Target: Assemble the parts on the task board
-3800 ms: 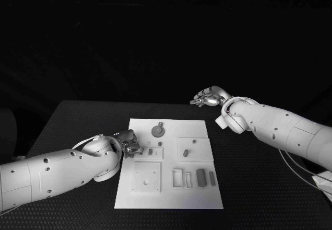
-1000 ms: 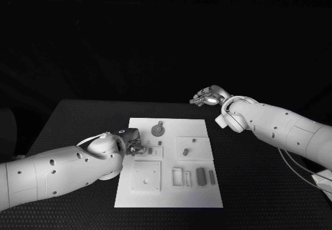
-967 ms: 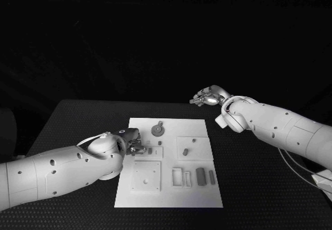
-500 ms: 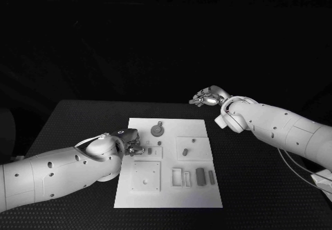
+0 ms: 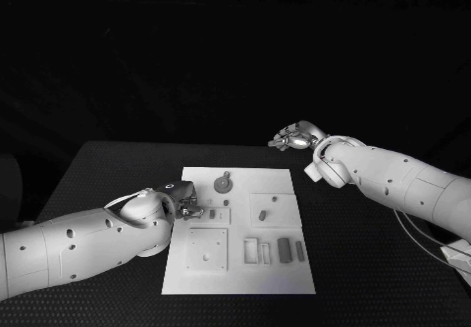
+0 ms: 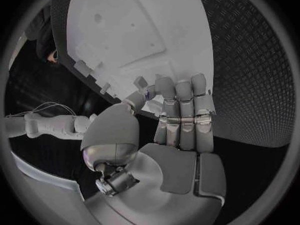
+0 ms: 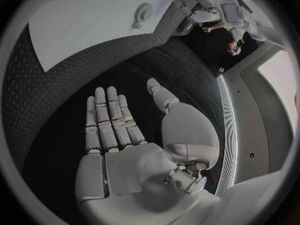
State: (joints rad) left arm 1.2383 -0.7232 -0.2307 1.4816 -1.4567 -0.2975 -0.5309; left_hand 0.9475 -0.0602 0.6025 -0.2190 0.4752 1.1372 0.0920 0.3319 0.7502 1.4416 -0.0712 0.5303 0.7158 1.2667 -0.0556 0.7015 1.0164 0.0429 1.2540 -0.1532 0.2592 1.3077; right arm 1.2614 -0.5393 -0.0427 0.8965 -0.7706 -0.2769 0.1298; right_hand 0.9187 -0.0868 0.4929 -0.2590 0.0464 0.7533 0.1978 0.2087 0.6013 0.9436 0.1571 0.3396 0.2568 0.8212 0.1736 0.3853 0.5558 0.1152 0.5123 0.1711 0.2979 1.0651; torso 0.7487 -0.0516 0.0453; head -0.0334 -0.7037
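We saw the flat white task board (image 5: 280, 184) lying mid-table (image 5: 108, 170) on the black, dimpled surface, small grey parts (image 5: 284, 250) standing on it and its raised plates. The left hand (image 5: 182, 204) rested at the board's left edge, fingers (image 6: 185, 97) curled at the rim; whether they pinched anything, we could not tell. The right hand (image 5: 293, 139) hovered beyond the board's far right corner, fingers (image 7: 106, 117) straight and spread, holding nothing.
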